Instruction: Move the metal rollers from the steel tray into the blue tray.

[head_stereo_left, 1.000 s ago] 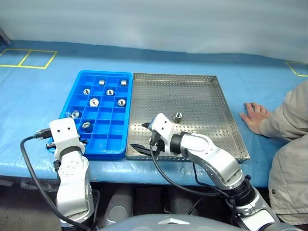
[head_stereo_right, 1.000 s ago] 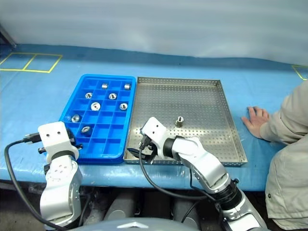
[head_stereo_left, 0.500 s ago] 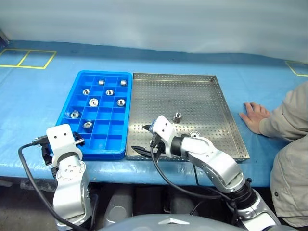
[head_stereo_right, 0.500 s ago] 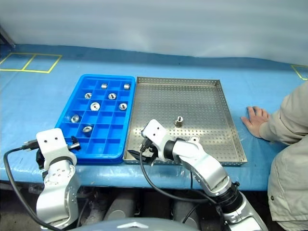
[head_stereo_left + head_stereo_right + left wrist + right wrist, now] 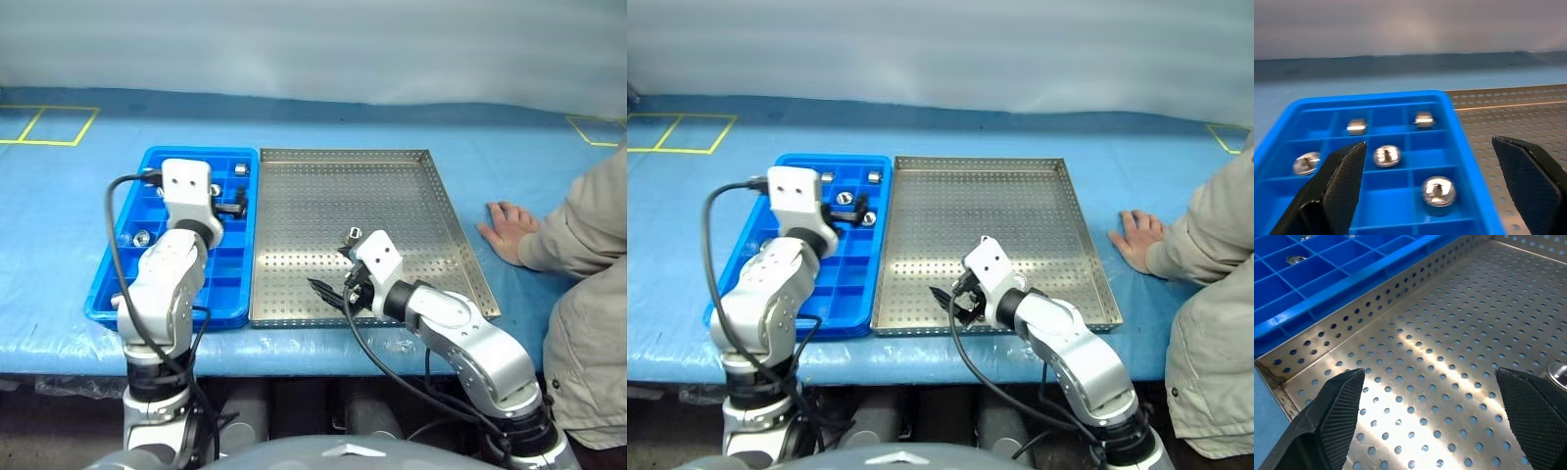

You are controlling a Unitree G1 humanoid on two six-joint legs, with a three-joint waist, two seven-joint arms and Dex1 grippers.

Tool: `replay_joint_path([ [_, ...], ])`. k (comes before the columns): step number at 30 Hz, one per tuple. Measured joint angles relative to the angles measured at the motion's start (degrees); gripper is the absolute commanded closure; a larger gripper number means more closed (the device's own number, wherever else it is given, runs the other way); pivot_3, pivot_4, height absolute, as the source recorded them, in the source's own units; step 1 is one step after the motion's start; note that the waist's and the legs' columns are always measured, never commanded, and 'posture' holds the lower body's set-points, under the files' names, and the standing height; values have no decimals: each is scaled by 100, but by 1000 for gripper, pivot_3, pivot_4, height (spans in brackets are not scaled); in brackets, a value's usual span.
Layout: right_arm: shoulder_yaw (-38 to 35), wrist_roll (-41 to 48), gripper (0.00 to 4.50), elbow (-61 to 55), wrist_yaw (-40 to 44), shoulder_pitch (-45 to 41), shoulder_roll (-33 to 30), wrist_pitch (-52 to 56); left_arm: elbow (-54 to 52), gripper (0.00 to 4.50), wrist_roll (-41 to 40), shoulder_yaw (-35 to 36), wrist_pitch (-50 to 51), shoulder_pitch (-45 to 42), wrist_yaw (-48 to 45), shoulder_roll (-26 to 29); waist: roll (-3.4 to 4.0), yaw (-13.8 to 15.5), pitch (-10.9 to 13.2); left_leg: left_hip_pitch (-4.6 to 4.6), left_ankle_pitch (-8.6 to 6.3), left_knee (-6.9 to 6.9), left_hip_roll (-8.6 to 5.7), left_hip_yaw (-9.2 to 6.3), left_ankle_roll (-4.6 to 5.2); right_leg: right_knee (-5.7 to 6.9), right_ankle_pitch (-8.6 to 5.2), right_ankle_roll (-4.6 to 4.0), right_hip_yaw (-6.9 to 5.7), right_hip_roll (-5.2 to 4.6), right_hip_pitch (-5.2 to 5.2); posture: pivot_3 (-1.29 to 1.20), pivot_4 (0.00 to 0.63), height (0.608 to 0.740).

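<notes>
The blue tray lies left of the steel tray, their long sides touching. Several metal rollers sit in the blue tray's far compartments, one to a cell. One roller stands on the steel tray's perforated floor, just behind my right wrist; another roller shows at the edge of the right wrist view. My left gripper hovers open over the blue tray's far half, holding nothing. My right gripper is open and empty, low over the steel tray's near left part.
A person's hand rests flat on the blue table cover just right of the steel tray, with a beige sleeve behind it. Yellow tape marks lie at the far left.
My left arm swung up from the blue tray's near left corner to over its far half. My right gripper slid right along the steel tray's near edge. The head camera shifted slightly.
</notes>
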Motion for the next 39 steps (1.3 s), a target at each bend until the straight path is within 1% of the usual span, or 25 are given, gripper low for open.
replay_joint_path([
  [3, -218, -6, 0, -183, -187, 246, 6, 95, 678, 21, -362, -248, 80, -485, -557, 68, 0, -93, 0, 5, 0, 1, 2, 4, 0, 2, 0, 2, 7, 5, 1, -85, 150, 740],
  [6, -313, -10, 0, -306, -345, 402, 43, 113, 1353, 21, -422, -591, -71, -828, -936, 153, 1, -206, 0, 11, 0, 1, 2, 10, 0, 3, 0, 2, 17, 9, 2, -123, 150, 740],
  [12, -376, -24, 0, -481, -615, 604, 165, 167, 2819, 21, -287, -1262, -863, -1249, -1315, -40, 1, -339, 0, 12, 0, 0, 2, 20, 0, 4, 3, 7, 31, 10, -2, -153, 150, 740],
  [15, -364, -35, 0, -502, -722, 636, 252, 170, 3735, 21, -9, -1639, -1495, -1451, -1396, -177, 1, -364, 0, 13, 0, 0, 2, 23, 0, 4, 4, 9, 34, 11, -3, -161, 150, 740],
  [21, -260, -72, 0, -503, -796, 648, 288, 171, 5163, 21, 396, -1945, -2392, -1740, -1519, -474, 0, -403, 0, 7, -1, 0, 1, 25, 2, 1, 7, 13, 35, 10, -6, -159, 150, 740],
  [24, -251, -87, 0, -503, -795, 632, 289, 171, 5540, 21, 405, -1928, -2666, -1875, -1604, -643, 0, -409, 0, 5, -2, 0, 1, 26, 4, 0, 18, 33, 37, 9, -8, -161, 150, 740],
  [28, -244, -91, 0, -503, -792, 558, 290, 170, 5861, 21, 452, -1900, -2915, -2003, -1646, -821, 0, -432, 0, 6, -2, 0, 1, 28, 4, -1, 18, 33, 39, 10, -8, -158, 150, 740],
  [31, -237, -93, 0, -503, -791, 546, 289, 170, 6104, 595, 636, -1911, -2879, -2121, -1531, -857, 0, -464, 0, 7, -2, 0, 1, 28, 4, -1, 21, 38, 39, 11, -8, -155, 150, 740],
  [37, -236, -96, 0, -502, -792, 539, 291, 170, 6260, 2568, 1024, -1970, -2738, -2228, -1265, -860, 0, -487, 0, 8, -2, 0, 2, 28, 5, 0, 26, 47, 40, 10, -7, -145, 150, 740],
  [38, -236, -95, 0, -502, -792, 539, 292, 170, 6255, 2791, 1045, -1968, -2717, -2228, -1267, -857, 0, -486, 0, 8, -2, 0, 2, 29, 5, 0, 26, 47, 40, 10, -7, -140, 150, 740],
  [39, -236, -96, 0, -502, -791, 538, 293, 170, 6241, 2786, 1052, -1968, -2695, -2228, -1272, -857, 0, -486, 0, 8, -2, 0, 2, 28, 5, 0, 26, 47, 40, 10, -6, -140, 150, 740],
])
